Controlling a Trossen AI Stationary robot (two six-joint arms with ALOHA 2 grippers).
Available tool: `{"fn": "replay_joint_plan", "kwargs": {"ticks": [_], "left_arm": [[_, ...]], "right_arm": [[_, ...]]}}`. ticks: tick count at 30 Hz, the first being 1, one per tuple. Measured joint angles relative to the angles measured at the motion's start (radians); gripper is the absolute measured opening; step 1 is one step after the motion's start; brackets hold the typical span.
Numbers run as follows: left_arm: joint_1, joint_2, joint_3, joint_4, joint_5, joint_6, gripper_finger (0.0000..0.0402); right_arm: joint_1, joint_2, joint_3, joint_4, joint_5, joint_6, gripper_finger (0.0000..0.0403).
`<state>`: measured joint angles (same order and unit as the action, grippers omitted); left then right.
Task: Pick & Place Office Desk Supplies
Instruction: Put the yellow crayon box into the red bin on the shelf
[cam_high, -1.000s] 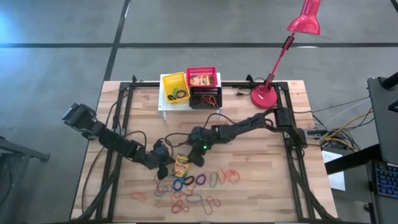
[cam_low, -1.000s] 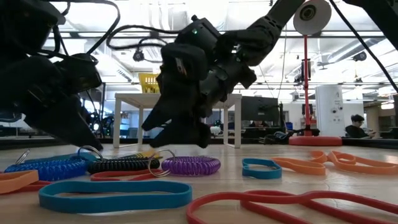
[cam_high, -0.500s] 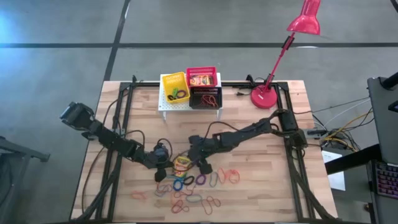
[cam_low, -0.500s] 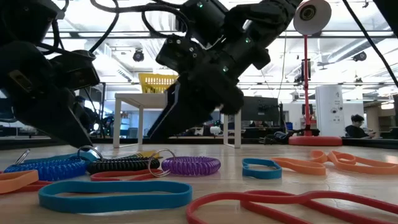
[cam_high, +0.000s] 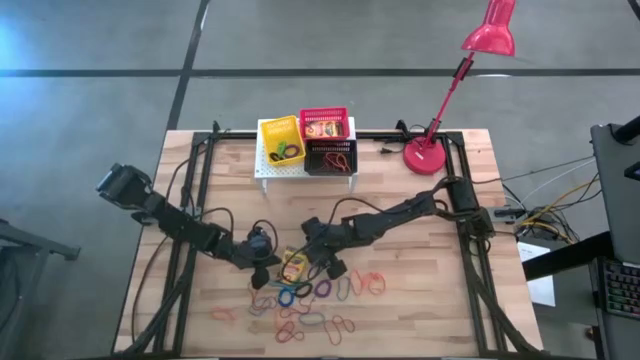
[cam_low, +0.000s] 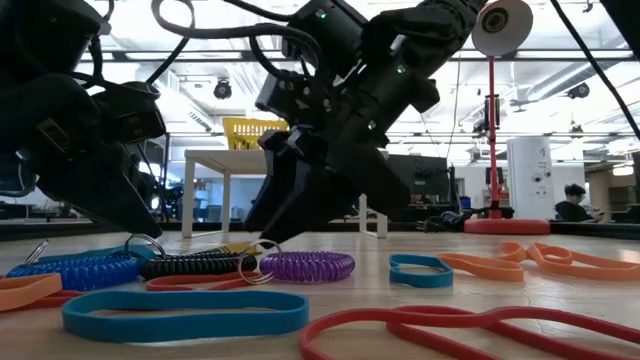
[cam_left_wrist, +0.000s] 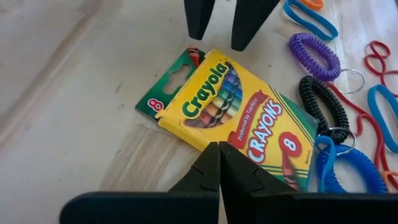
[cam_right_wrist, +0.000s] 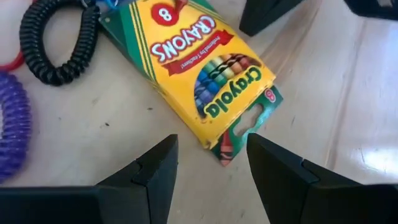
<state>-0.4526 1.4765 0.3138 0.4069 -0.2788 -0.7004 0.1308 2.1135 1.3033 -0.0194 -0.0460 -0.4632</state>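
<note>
We see a crayon box (cam_right_wrist: 196, 71) lying flat on the worktop (cam_high: 420, 300) between both arms. Our right gripper (cam_right_wrist: 208, 165) hovers at its flap end, fingers (cam_right_wrist: 146, 180) spread and released, roughly in line with its long axis. Our left gripper (cam_left_wrist: 218, 163), fingers clenched and empty, hovers by the opposite long edge.

Crayon box (cam_right_wrist: 199, 68): yellow-green, flat on the table, directly ahead of the right gripper (cam_right_wrist: 208, 163), whose parted fingers face its hang-tab end. Coiled and flat elastic loops (cam_high: 305, 305) lie scattered just beyond it.
</note>
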Motion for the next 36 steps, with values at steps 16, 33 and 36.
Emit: {"fn": "replay_joint_plan", "kwargs": {"ticks": [16, 33, 36], "left_arm": [[0.004, 0.000, 0.000, 0.019, -0.023, 0.017, 0.0002], [0.005, -0.167, 0.048, -0.173, -0.008, 0.081, 0.0002], [0.005, -0.235, 0.041, -0.193, -0.003, 0.097, 0.0002]], "right_arm": [[-0.010, 0.031, 0.001, 0.026, -0.019, -0.012, 0.0059], [0.029, -0.013, 0.000, 0.021, 0.149, -0.052, 0.0008], [0.053, -0.023, -0.001, 0.015, 0.223, -0.074, 0.0008]]}}
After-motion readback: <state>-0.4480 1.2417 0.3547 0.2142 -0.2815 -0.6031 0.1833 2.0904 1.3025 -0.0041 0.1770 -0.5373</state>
